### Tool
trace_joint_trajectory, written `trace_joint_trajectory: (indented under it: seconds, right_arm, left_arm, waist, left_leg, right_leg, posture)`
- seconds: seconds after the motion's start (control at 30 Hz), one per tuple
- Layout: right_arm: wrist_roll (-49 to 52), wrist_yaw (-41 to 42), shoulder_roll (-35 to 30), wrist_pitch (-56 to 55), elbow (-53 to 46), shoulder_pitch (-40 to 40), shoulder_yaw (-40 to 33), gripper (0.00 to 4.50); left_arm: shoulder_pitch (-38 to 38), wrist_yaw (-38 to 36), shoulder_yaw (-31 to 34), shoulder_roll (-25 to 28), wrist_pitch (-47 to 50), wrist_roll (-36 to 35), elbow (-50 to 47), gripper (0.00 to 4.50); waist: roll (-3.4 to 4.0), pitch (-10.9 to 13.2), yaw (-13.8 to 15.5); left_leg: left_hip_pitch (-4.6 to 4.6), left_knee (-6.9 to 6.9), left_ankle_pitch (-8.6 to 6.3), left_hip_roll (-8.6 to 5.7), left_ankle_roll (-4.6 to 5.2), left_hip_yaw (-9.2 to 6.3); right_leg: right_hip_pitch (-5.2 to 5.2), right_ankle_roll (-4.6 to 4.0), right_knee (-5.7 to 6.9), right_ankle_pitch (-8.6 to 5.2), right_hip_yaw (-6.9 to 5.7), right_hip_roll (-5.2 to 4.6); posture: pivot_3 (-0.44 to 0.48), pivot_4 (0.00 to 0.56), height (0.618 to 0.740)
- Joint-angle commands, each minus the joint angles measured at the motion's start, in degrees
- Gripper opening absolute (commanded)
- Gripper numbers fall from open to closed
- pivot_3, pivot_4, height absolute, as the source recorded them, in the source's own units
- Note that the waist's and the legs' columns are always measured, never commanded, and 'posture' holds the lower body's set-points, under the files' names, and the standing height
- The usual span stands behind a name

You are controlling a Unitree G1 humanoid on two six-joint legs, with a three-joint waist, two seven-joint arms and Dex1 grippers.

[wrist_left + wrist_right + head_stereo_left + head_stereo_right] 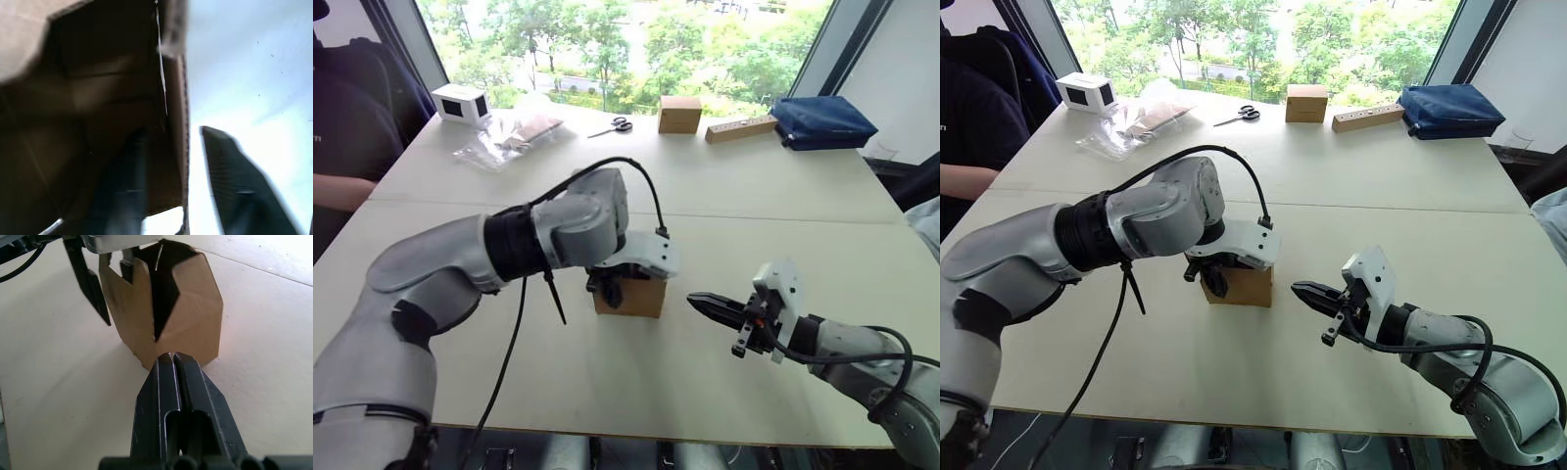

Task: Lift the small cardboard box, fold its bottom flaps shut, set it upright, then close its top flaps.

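The small cardboard box (636,295) stands on the white table (607,392) near its middle, open end up. The flaps (146,279) of that upper end stand up, with a dark slit between two of them. The end resting on the table is hidden. My left gripper (1209,282) reaches down over the box's left side, open, straddling one wall: one finger (127,171) is inside the box and the other finger (234,176) is outside. To the right of the box my right gripper (695,301) is shut, holds nothing, and points at the box (190,318) a short way off.
Along the far edge are a white box with a dark window (462,102), a clear plastic bag (509,137), scissors (617,125), a brown cube box (679,114), a wooden block (741,128) and a blue bag (822,121). A person (342,147) sits at the left.
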Motion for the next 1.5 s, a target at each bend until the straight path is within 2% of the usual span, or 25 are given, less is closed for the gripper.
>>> trace_joint_trajectory:
  seconds: [0.03,0.07,0.1,0.2,0.23,0.37,0.43,0.5,0.57,0.63,0.7,0.83,0.93,0.97,1.07,1.2,1.3,1.5]
  right_arm:
    - [0.11,1.31,-0.39,-0.57,0.24,-0.79,-1.31,0.0]
    - [0.04,1.78,-0.54,-0.59,0.7,-0.95,-1.51,0.0]
    - [-0.04,2.19,-0.69,-0.63,1.05,-1.05,-1.65,0.0]
    - [1.36,3.69,-0.92,-0.48,1.75,-1.37,-2.87,0.0]
    - [1.95,4.02,-0.82,-0.39,1.99,-1.61,-3.3,0.0]
    - [3.84,5.81,-0.75,0.03,4.01,-3.84,-4.44,0.0]
    - [4.98,6.25,-0.43,0.07,5.65,-5.38,-5.48,0.0]
    - [4.95,6.92,-0.31,-0.66,8.84,-8.09,-6.26,0.0]
    - [4.47,8.2,-0.55,-1.48,11.98,-10.47,-6.94,0.0]
    - [3.93,8.63,-0.2,-2.39,14.18,-12.57,-7.44,0.0]
    - [4.28,9.59,-0.55,-2.21,16.21,-15.25,-7.42,0.0]
    - [2.08,12.82,-2.03,-2.54,18.9,-17.93,-5.9,0.0]
    - [0.15,14.98,-2.44,-3.16,19.98,-18.91,-4.1,0.0]
    - [-0.62,15.93,-2.55,-3.43,20.41,-19.55,-3.19,0.0]
    - [-1.8,18.4,-2.53,-3.44,20.71,-21.77,-0.71,0.0]
    - [-3.68,21.17,-2.62,-3.14,19.96,-23.12,2.86,0.0]
    - [-5.28,21.85,-1.66,-3.34,20.17,-23.77,5.14,0.0]
    - [-10.26,22.63,0.27,-6.39,24.12,-26.89,8.48,0.0]
  left_arm:
    - [-3.88,-1.35,2.05,-0.73,2.91,-2.21,1.65,3.68]
    - [-5.44,-2.08,2.91,-0.9,5.01,-4.6,2.62,4.07]
    - [-6.66,-2.53,3.66,-0.37,5.58,-6.59,3.2,4.07]
    - [-11.56,-2.69,7.5,2.07,7.88,-19.83,5.98,4.07]
    - [-12.45,-2.69,9.45,2.12,7.22,-21.96,8.06,4.07]
    - [-15.12,-2.69,20.5,1.17,4.1,-25.32,25.55,4.07]
    - [-13.73,-1.94,27.61,1.1,-0.37,-25.49,30.45,4.07]
    - [-8.35,7.7,43.83,-0.43,-10.24,-29.16,34.22,4.07]
    - [-0.28,12.32,53.23,-0.31,-20.2,-30.13,30.87,4.07]
    - [5.31,15.3,55.44,-0.14,-23.05,-28.37,26.97,4.07]
    - [10.88,23.48,60.79,-1.06,-23.41,-28.47,23.97,4.07]
    - [21.23,30.52,71.67,-0.39,-19.27,-34.57,17.23,4.07]
    - [30.46,32.77,75.36,1.14,-17.51,-36.74,9.34,3.35]
    - [34.22,33.01,76.08,1.91,-17.99,-36.87,6.6,2.81]
    - [42.89,32.56,76.98,4.67,-17.54,-37.39,1.04,1.73]
    - [51.22,29.89,74.34,8.15,-18.12,-37.4,-5.14,0.12]
    - [53.16,28.82,71.83,8.57,-19.4,-36.47,-6.47,0.01]
    - [50.78,27.75,66.91,8.09,-20.57,-35.03,-5.28,0.01]
  waist:
    - [0.0,0.0,-0.05]
    - [0.0,0.0,-0.05]
    - [0.0,0.0,-0.06]
    - [0.0,0.0,-0.14]
    - [0.01,0.0,-0.18]
    - [0.02,-0.01,-0.12]
    - [0.02,-0.01,-0.39]
    - [0.02,-0.01,-0.46]
    - [0.14,-0.08,-0.62]
    - [0.15,-0.08,-0.62]
    - [0.13,-0.07,-0.39]
    - [0.11,-0.06,-0.19]
    - [0.14,-0.08,-0.21]
    - [0.14,-0.08,-0.22]
    - [0.14,-0.08,-0.27]
    - [0.13,-0.08,-0.04]
    - [0.13,-0.09,0.17]
    - [0.13,-0.09,-0.23]
  left_leg:
    - [0.0,0.0,0.0,0.0,0.0,0.0]
    - [-0.01,0.0,0.0,0.0,0.0,0.0]
    - [-0.02,0.0,0.0,0.0,0.0,0.0]
    - [-0.03,0.0,0.0,0.01,0.0,0.0]
    - [-0.04,0.01,0.0,0.04,0.0,-0.01]
    - [0.0,0.03,0.0,0.0,0.0,-0.01]
    - [0.01,0.05,0.0,-0.01,0.0,0.02]
    - [0.02,0.04,0.0,-0.01,0.0,0.05]
    - [0.04,0.03,0.0,0.05,0.0,0.02]
    - [0.09,0.02,0.01,0.07,-0.02,0.03]
    - [0.05,0.02,0.1,0.06,-0.18,0.02]
    - [-0.02,0.09,0.11,0.03,-0.19,0.03]
    - [-0.02,0.08,0.11,0.02,-0.2,0.04]
    - [0.01,0.08,0.13,0.0,-0.23,0.09]
    - [0.09,0.08,0.17,0.0,-0.3,0.09]
    - [0.12,0.07,0.16,0.02,-0.29,0.07]
    - [0.1,0.07,0.15,-0.02,-0.26,0.02]
    - [0.17,0.09,0.13,-0.1,-0.23,0.04]
  right_leg:
    - [0.0,0.0,0.0,0.0,0.01,0.0]
    - [-0.01,0.0,0.0,0.0,0.01,0.0]
    - [-0.01,0.01,-0.01,0.0,0.0,0.0]
    - [-0.07,0.01,0.03,0.0,0.01,0.0]
    - [-0.09,0.01,0.05,0.0,0.0,0.01]
    - [-0.1,0.06,0.19,-0.01,0.0,0.0]
    - [-0.14,0.07,0.29,-0.02,0.01,0.0]
    - [-0.21,0.08,0.39,-0.03,0.02,0.01]
    - [-0.26,0.08,0.54,-0.03,0.04,-0.02]
    - [-0.26,0.07,0.6,-0.02,0.05,-0.03]
    - [-0.26,0.06,0.63,0.0,0.0,-0.02]
    - [-0.26,0.05,0.6,0.03,0.01,-0.08]
    - [-0.24,0.05,0.57,0.03,0.0,-0.09]
    - [-0.24,0.05,0.58,0.03,0.03,-0.13]
    - [-0.16,0.04,0.59,0.04,0.02,-0.14]
    - [-0.15,0.02,0.61,0.05,0.0,-0.1]
    - [-0.1,0.01,0.58,0.04,-0.07,-0.14]
    - [-0.01,0.01,0.56,0.05,-0.07,-0.18]
  posture:
    - [0.0,0.15,0.74]
    - [0.0,0.15,0.74]
    - [0.0,0.15,0.74]
    - [0.0,0.15,0.74]
    - [0.0,0.15,0.74]
    - [0.0,0.15,0.74]
    - [0.0,0.15,0.74]
    - [0.0,0.15,0.74]
    - [0.0,0.15,0.74]
    - [0.0,0.15,0.74]
    - [0.0,0.15,0.74]
    - [0.0,0.15,0.74]
    - [0.0,0.15,0.74]
    - [0.0,0.15,0.74]
    - [0.0,0.15,0.74]
    - [0.0,0.15,0.74]
    - [0.0,0.15,0.74]
    - [0.0,0.15,0.74]
